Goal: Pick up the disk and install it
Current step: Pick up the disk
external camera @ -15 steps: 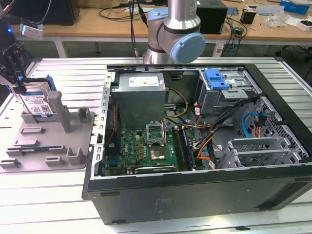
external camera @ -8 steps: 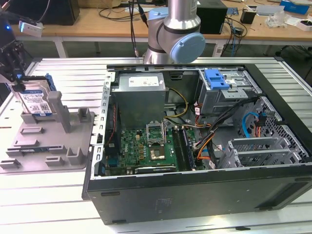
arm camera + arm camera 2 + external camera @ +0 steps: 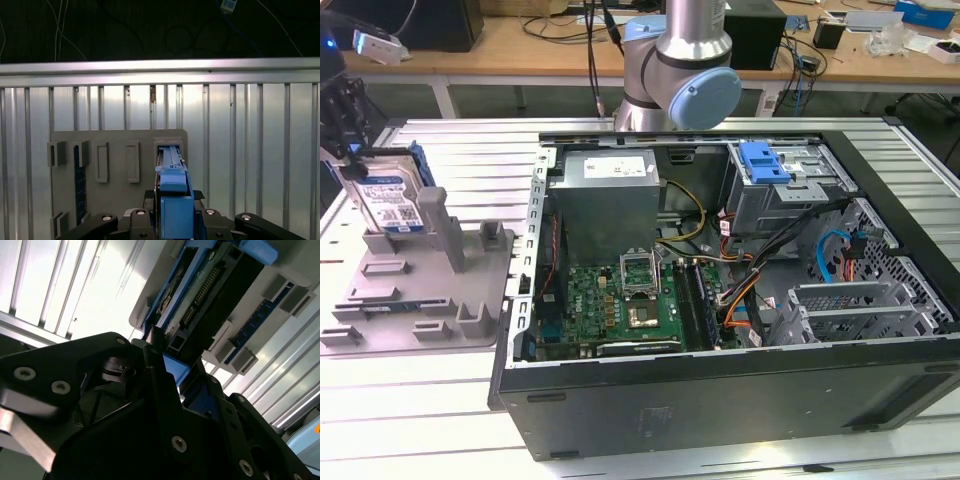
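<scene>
Subject: a flat rectangular silver hard drive with a white-and-blue label in a bright blue plastic carrier, the disk (image 3: 390, 198). It stands on edge in a slot of a grey plastic fixture plate (image 3: 420, 300) at the far corner of that plate, on the exterior view's left. Its label faces the near side.

The black gripper (image 3: 348, 135) hangs over the disk's upper left corner in the exterior view. In the first wrist view the fingers (image 3: 199, 195) are partly open, with the blue carrier edge (image 3: 175, 200) between them. The disk is still seated in its slot. In the second wrist view the disk's connector end (image 3: 210, 285) rises out of the grey fixture (image 3: 150, 295).

The fixture lies on a slatted aluminium desk (image 3: 420, 420). Grey upright blocks (image 3: 435, 225) of the fixture stand just beside the disk, towards the exterior view's right.

An open black computer case (image 3: 720, 400) lies on its side on the desk, right of the fixture. Its upright left wall (image 3: 532, 250) stands between the fixture and the interior. Inside are a grey metal power-supply box (image 3: 610, 205) on the far side and a green motherboard (image 3: 620, 300) nearer. A metal drive cage with a blue plastic latch (image 3: 765, 162) is at the far right. Bundled cables (image 3: 760, 260) cross the interior near that cage.

The silver-and-blue arm joint (image 3: 685, 70) stands beyond the case's far wall.
</scene>
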### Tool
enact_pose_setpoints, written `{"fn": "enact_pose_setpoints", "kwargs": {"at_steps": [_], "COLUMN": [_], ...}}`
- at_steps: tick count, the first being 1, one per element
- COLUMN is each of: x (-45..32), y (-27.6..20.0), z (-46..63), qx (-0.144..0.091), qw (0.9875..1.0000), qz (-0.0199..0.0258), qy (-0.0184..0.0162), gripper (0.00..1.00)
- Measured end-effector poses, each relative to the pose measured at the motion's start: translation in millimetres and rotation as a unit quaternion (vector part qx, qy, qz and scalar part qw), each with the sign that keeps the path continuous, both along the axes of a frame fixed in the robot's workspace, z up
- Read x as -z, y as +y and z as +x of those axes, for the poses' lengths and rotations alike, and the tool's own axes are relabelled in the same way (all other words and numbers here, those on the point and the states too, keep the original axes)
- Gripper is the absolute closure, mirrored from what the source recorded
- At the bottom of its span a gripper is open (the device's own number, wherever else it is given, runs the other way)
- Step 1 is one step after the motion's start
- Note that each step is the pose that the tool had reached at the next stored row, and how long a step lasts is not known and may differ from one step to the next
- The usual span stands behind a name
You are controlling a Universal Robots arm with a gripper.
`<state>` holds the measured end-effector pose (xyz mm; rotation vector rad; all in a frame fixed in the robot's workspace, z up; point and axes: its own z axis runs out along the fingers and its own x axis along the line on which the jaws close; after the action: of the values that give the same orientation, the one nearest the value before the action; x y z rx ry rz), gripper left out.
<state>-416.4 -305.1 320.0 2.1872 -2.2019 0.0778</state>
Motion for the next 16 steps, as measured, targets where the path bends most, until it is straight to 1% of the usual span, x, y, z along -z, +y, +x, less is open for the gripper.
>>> {"fn": "enact_pose_setpoints", "kwargs": {"at_steps": [5, 8, 11, 13, 16], "x": [-7.9, -16.1, -21.7, -28.3, -34.6], "y": [0.4, 1.2, 1.8, 2.0, 2.0], "z": [0.0, 0.0, 0.0, 0.0, 0.0], "qx": [0.0, 0.0, 0.0, 0.0, 0.0], "qw": [1.0, 1.0, 1.0, 1.0, 1.0], "qz": [0.0, 0.0, 0.0, 0.0, 0.0], "qy": [-0.0003, -0.0004, -0.0006, -0.0008, -0.001], "gripper": [0.64, 0.64, 0.64, 0.64, 0.64]}}
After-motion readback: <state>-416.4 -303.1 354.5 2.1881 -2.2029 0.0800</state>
